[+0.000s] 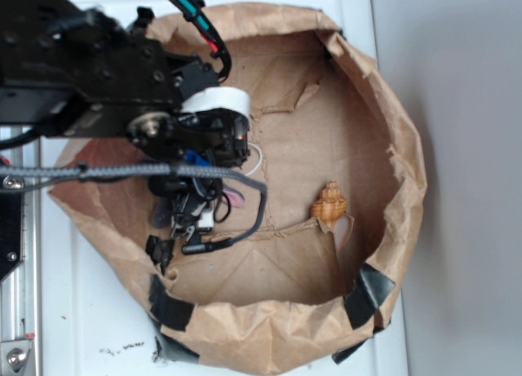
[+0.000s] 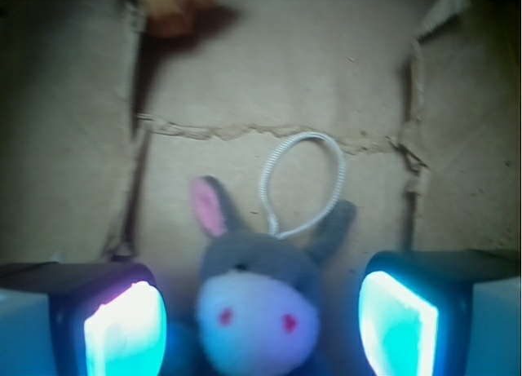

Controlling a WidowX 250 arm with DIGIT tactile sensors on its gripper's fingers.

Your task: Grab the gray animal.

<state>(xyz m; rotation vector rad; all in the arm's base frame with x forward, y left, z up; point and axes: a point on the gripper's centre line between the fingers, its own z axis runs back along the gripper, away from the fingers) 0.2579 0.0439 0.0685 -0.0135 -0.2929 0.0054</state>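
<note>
I have the gripper (image 2: 261,327) spread wide astride the small gray plush donkey (image 2: 257,298) at lower centre; next I lower slightly and close.

A tan ridged shell (image 1: 329,203) sits inside a taped, possibly torn paper bag (image 1: 408,188).

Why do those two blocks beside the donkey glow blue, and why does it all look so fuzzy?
In the wrist view, the gripper fingers sit too close to focus and catch bright light, blowing out to cyan; the gray donkey is soft too. The exterior view is sharper, but the arm hides most of the donkey.
</note>
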